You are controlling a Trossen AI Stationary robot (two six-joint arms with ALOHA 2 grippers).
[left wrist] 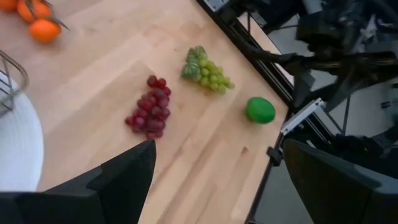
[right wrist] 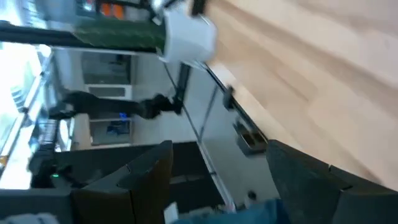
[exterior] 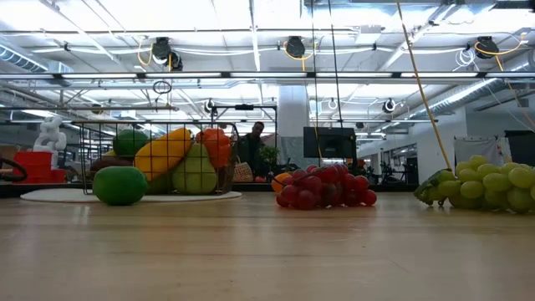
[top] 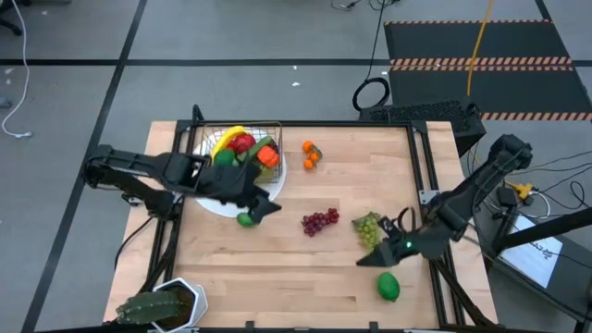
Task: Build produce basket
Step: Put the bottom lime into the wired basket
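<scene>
The wire basket [top: 248, 148] stands on a round white plate [top: 215, 205] at the table's far left, holding a banana, red and orange produce and green pieces; it also shows in the low view [exterior: 159, 159]. A green lime [top: 245, 219] [exterior: 119, 186] lies at the plate's near edge. Purple grapes [top: 319, 222] [left wrist: 150, 107] and green grapes [top: 368, 227] [left wrist: 208, 71] lie mid-table. A green fruit [top: 388, 286] [left wrist: 260, 110] lies near the right front. My left gripper [top: 266, 209] [left wrist: 217, 180] hovers open by the lime. My right gripper [top: 377, 258] [right wrist: 217, 180] is open just near of the green grapes, holding nothing.
Small oranges [top: 310, 154] lie right of the basket. A spiky potted plant in a white pot [top: 165, 306] [right wrist: 183, 34] stands at the near left corner. Bare wood lies along the near middle of the table [top: 296, 277]. Metal frame rails run along the table's right side.
</scene>
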